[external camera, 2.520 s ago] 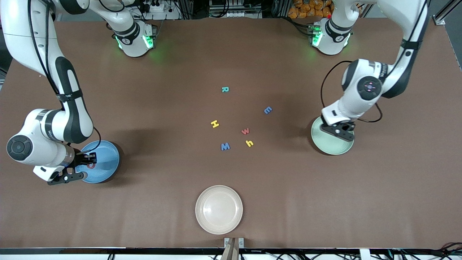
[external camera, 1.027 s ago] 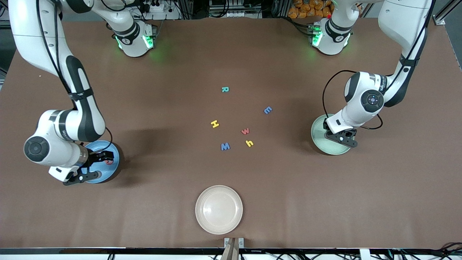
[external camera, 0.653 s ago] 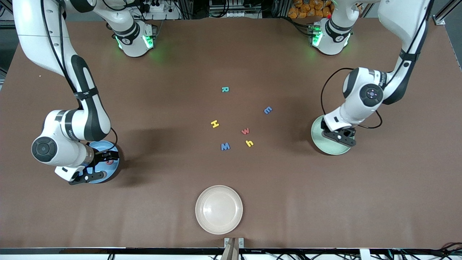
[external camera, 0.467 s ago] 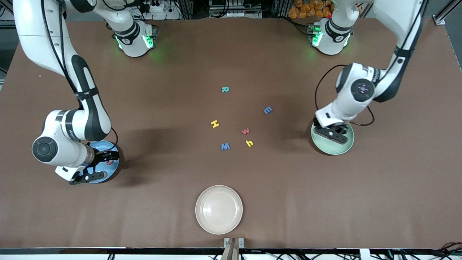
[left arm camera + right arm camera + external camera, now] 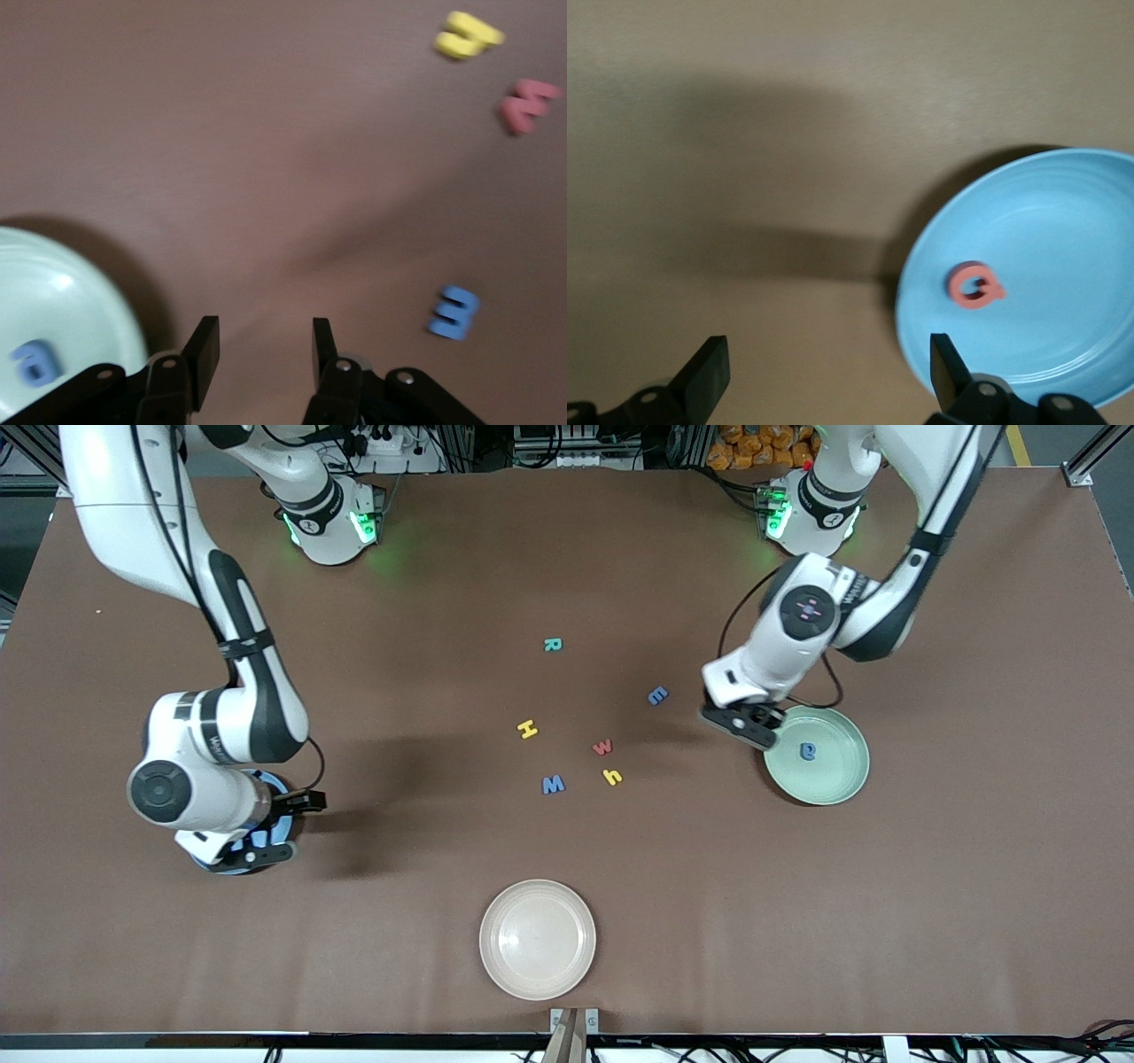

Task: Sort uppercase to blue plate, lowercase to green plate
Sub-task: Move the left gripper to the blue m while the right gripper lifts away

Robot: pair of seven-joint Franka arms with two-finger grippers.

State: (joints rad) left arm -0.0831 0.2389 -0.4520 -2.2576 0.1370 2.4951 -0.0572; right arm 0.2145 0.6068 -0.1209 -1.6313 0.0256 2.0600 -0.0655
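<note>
While six letters lie loose in the middle of the table, the main risk, as I judge it, is a mix-up of look-alikes: the blue W (image 5: 553,784) and the smaller pinkish-red w (image 5: 602,747) sit close together, with the yellow h (image 5: 611,777) just beside them and the yellow H (image 5: 528,730) not far off, so jaws closing on one could nudge or drag a neighbour, or carry the wrong case to a plate. Closest to the left gripper (image 5: 740,726) is the blue m, a short way ahead of its empty jaws, which stand partly apart, holding nothing, over bare table at the green plate's (image 5: 837,788) rim; that plate already holds the blue a (image 5: 807,752). The arm is bent low, gripper pointing almost straight down. The right gripper (image 5: 270,828) hangs with its jaws spread wide and empty over the edge of the blue plate (image 5: 1063,221), where the pinkish-red Q (image 5: 975,285) lies. Farthest from both grippers is the teal-green R (image 5: 552,645).
</note>
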